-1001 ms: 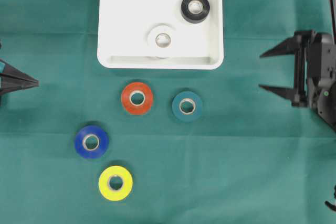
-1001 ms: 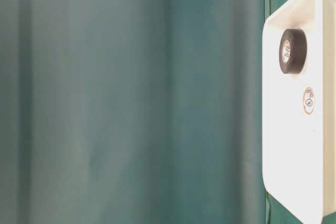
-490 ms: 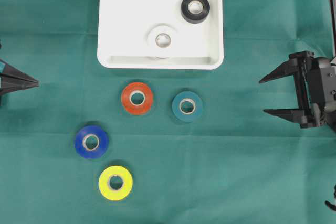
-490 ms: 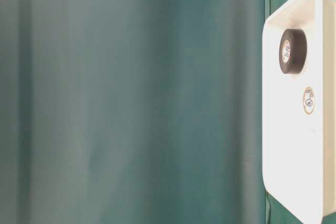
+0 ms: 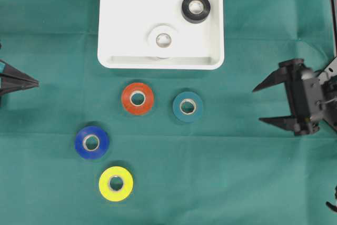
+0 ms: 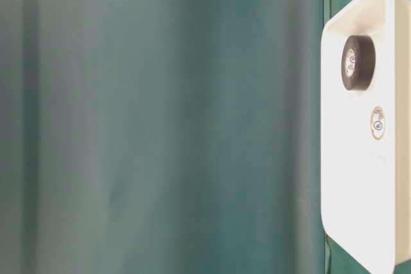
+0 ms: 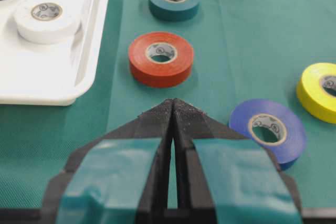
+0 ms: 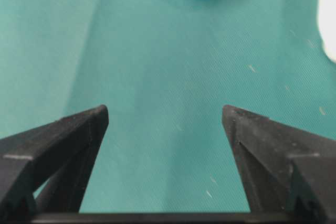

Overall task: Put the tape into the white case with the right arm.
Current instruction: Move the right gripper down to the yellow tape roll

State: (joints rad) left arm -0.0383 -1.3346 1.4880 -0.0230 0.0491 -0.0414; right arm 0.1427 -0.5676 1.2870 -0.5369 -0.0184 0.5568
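- Swung nearer the front edge of the green cloth since earlier: all-black right gripper [image 5: 258, 104], jaws wide, empty
- Nearest loose: teal tape roll [image 5: 188, 107], just before white plastic case [image 5: 213, 25]
- Best straddled squarely, then closed

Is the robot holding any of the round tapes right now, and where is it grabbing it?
No, nothing is held. The all-black right gripper is open with only green cloth between its fingers. The cyan-banded left gripper is shut on nothing.
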